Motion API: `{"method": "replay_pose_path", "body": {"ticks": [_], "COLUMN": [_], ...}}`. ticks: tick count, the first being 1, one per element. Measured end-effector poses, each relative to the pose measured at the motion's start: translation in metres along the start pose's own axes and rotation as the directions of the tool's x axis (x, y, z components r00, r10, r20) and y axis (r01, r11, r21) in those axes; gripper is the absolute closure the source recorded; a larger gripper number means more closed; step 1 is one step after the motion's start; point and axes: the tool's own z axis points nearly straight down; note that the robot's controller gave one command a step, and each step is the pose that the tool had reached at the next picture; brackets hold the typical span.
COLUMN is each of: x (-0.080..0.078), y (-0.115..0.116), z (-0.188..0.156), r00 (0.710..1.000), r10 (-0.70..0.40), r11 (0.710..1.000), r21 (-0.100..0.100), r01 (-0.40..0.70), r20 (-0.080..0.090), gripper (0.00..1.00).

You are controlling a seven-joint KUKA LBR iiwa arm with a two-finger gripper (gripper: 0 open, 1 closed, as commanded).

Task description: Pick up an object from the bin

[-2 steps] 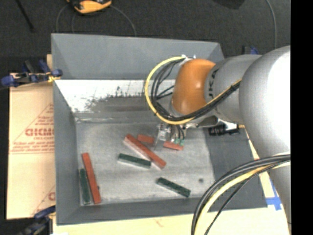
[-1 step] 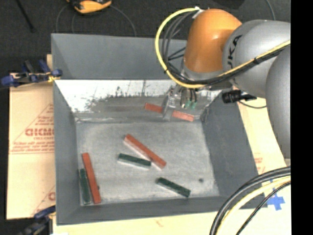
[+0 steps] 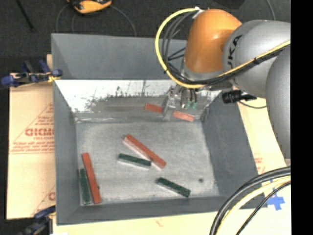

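My gripper point(image 3: 170, 111) hangs in front of the bin's back wall, right of middle. A red flat bar point(image 3: 184, 116) runs crosswise through it, sticking out to the left and right of a grey finger point(image 3: 168, 107). The bar is level with the back wall, above the floor, and the gripper appears shut on it. Nearest on the floor below lie a red bar with a pale edge point(image 3: 145, 151), slanted in the middle of the bin, and a dark green bar point(image 3: 134, 160) right beside it.
Another dark green bar point(image 3: 172, 187) lies near the front right. A red bar point(image 3: 91, 177) and a green bar point(image 3: 85, 185) lie side by side along the left wall. The arm with its orange cover and looped cables leans in from the right.
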Motion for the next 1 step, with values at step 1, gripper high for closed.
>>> {"method": "replay_pose_path", "body": {"ticks": [1], "x": [0.0048], "y": [0.0006], "z": [-0.0025], "r00": [1.000], "r10": [0.005], "r11": [1.000], "r21": [0.002], "r01": [-0.005], "r20": [-0.004], "gripper": [1.00]}}
